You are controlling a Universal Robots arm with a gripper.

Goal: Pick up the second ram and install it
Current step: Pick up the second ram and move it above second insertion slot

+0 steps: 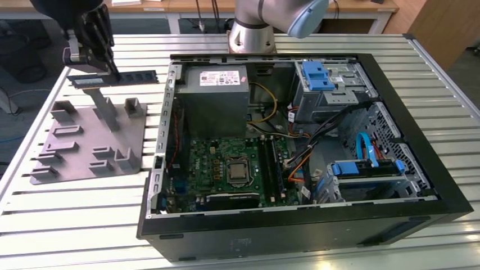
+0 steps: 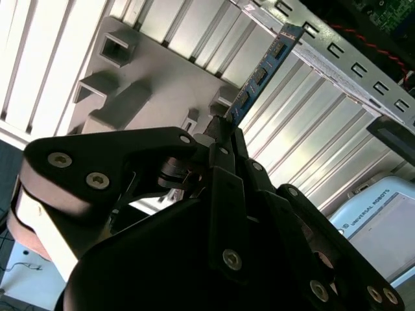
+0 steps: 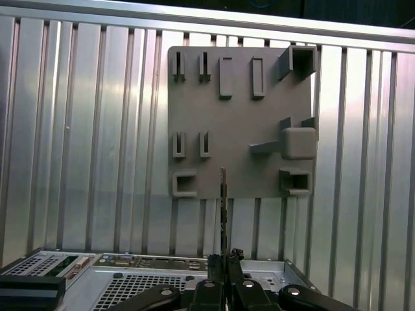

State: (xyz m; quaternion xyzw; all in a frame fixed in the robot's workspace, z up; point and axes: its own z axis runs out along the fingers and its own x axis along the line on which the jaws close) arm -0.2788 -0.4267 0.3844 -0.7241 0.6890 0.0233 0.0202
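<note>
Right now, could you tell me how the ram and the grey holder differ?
The ram is a thin blue-green stick; the holder is a broad grey plate with pegs. The ram is held aloft in the hand; the holder lies flat on the table. Both are outside the case.

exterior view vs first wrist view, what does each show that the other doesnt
The exterior view adds the inside of the computer case: green motherboard, grey power supply, blue drive brackets, plus the arm's base. The first wrist view adds the ram edge-on, a thin line sticking out of the tool, and the sockets of the grey holder plate face-on. Both show the tool shut on the ram over the plate, on the slatted metal table.
</note>
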